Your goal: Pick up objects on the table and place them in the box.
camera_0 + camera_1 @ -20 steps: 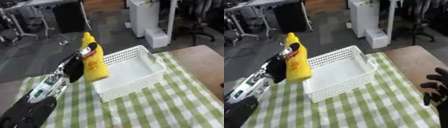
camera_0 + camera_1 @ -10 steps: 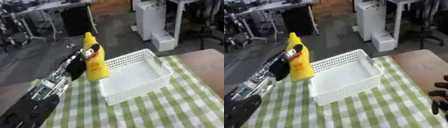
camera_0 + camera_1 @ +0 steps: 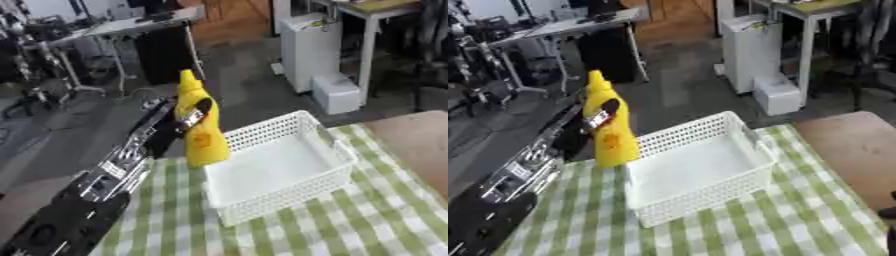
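A: Where's your left hand (image 3: 175, 127)?
B: Raised above the surface's (image 3: 367, 225) left edge, fingers curled round the upright yellow bottle (image 3: 199, 127), just left of the white basket (image 3: 280, 170).
A: Right hand?
B: Barely visible; fingers can't be told.

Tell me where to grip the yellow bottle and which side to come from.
Grip the yellow bottle round its upper body, coming from its left side, as the left hand does now. The bottle stands upright and narrows to a slim nozzle at the top, which offers little to hold. The white basket sits close on its right, so that side looks crowded.
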Controlling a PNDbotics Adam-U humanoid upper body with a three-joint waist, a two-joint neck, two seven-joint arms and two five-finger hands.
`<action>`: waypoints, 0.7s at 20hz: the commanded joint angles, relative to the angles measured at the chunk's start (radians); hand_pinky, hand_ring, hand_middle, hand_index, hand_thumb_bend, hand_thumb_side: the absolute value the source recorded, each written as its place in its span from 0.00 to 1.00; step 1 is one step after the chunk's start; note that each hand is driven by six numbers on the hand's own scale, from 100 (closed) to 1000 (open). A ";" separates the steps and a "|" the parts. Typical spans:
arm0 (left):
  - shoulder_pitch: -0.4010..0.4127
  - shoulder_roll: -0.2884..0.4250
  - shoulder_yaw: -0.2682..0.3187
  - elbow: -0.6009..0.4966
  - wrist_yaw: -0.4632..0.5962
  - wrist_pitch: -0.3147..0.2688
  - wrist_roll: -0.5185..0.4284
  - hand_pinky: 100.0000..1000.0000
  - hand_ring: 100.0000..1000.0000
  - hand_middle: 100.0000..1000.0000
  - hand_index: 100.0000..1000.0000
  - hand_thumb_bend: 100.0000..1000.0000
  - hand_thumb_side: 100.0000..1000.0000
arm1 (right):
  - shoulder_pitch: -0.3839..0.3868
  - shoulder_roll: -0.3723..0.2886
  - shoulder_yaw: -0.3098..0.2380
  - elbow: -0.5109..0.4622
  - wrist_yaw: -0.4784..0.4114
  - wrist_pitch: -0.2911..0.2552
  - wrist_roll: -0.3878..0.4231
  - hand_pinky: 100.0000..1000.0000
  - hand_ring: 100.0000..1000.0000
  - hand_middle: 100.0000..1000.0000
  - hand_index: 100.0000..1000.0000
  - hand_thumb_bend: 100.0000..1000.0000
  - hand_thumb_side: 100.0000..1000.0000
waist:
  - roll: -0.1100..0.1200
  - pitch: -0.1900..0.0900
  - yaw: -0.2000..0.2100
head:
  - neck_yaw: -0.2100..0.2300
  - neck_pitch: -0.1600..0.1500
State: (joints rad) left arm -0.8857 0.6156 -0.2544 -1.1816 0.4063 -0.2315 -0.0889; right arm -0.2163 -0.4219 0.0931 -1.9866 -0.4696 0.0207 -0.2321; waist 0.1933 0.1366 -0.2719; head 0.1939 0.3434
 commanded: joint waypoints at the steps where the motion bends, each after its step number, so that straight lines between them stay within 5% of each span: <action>1: -0.040 0.040 0.025 0.011 -0.013 -0.012 0.000 0.00 0.00 0.00 0.27 0.00 0.50 | -0.023 -0.003 0.005 -0.013 0.002 0.005 0.004 0.13 0.48 0.56 0.76 0.62 0.50 | -0.003 -0.008 -0.006 | 0.023 -0.023; 14: -0.091 0.020 0.047 0.122 -0.083 -0.063 0.015 0.00 0.00 0.00 0.27 0.00 0.50 | -0.087 0.016 0.033 -0.013 -0.009 0.024 0.029 0.13 0.48 0.56 0.76 0.62 0.50 | 0.032 0.042 -0.064 | 0.088 -0.108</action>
State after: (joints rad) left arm -0.9509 0.6144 -0.2314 -1.0606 0.3338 -0.2846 -0.0773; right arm -0.2860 -0.4035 0.1242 -1.9866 -0.4746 0.0448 -0.2088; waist 0.2358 0.1943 -0.3371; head 0.2653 0.2529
